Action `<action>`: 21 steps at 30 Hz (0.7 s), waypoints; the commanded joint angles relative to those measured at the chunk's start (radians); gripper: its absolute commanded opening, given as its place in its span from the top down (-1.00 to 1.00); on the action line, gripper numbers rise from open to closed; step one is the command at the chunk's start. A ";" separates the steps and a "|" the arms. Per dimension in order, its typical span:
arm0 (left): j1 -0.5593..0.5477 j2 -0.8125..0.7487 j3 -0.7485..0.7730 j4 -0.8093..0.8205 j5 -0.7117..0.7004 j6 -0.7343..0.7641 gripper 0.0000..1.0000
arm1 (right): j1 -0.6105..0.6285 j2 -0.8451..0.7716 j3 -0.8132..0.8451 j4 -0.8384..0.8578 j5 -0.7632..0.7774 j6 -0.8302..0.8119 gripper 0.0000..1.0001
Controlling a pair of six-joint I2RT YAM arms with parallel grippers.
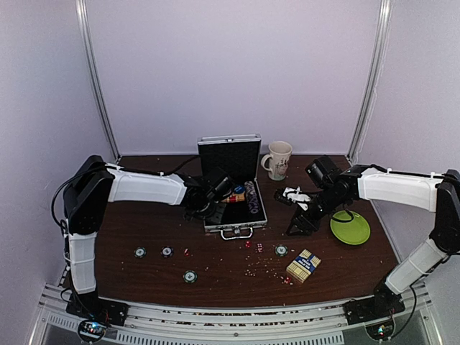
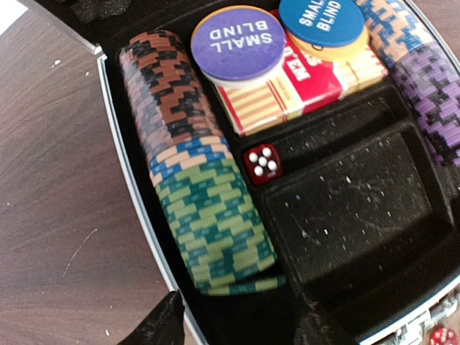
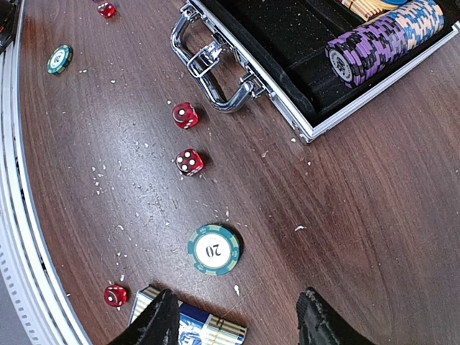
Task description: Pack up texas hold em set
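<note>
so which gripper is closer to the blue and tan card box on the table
Right. The right gripper hangs open just beyond the card box; the left gripper is farther off, over the open case.

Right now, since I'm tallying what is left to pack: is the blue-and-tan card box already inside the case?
No: the blue-and-tan card box lies on the table, out in front of the open case.

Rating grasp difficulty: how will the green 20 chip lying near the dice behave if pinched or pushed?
The 20 chip lies flat and thin on the wooden table, so it probably slides when pushed and resists pinching. Tipped onto its round edge, it could roll.
</note>
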 commanded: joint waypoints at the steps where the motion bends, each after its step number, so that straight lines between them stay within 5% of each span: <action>1: 0.007 -0.102 -0.028 0.025 0.028 0.061 -0.13 | -0.006 0.005 0.020 -0.009 -0.009 -0.010 -0.14; 8: 0.007 -0.294 -0.081 -0.054 0.100 0.174 -0.36 | -0.005 0.007 0.023 -0.009 -0.007 -0.008 -0.14; 21: 0.003 -0.595 -0.301 -0.377 0.399 0.301 -0.14 | -0.003 -0.025 0.032 -0.031 -0.010 -0.007 -0.14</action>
